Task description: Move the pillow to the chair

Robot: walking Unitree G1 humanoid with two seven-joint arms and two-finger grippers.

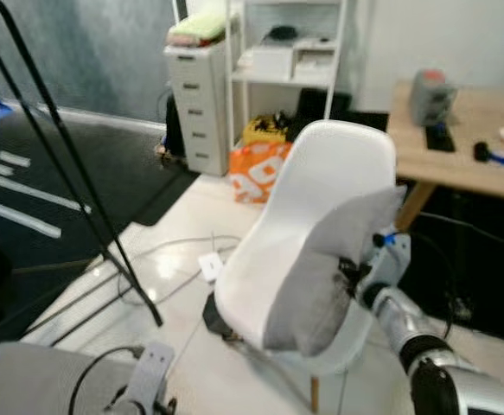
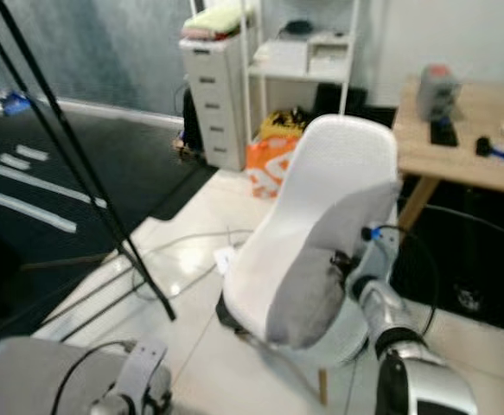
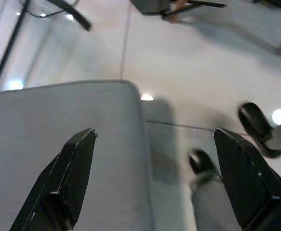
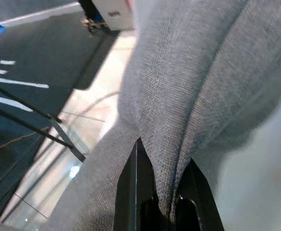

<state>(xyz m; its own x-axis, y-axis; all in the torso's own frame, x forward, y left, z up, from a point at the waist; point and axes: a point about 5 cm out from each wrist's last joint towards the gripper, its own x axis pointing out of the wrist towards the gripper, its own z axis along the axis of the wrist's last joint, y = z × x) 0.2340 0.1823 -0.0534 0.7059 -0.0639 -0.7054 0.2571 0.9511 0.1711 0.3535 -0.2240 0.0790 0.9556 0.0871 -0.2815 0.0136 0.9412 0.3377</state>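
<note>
The grey pillow (image 1: 325,277) was held pinched in the closed right gripper (image 4: 165,204), in the air in front of the white chair (image 1: 321,190). It should be settled fully before release. The left gripper (image 3: 154,178) hung open, empty.

Even, bright indoor light filled the room. Both eye views were softly blurred throughout. Small ceiling-light glints shone on the glossy pale tiled floor (image 3: 188,62), with soft shadows.
</note>
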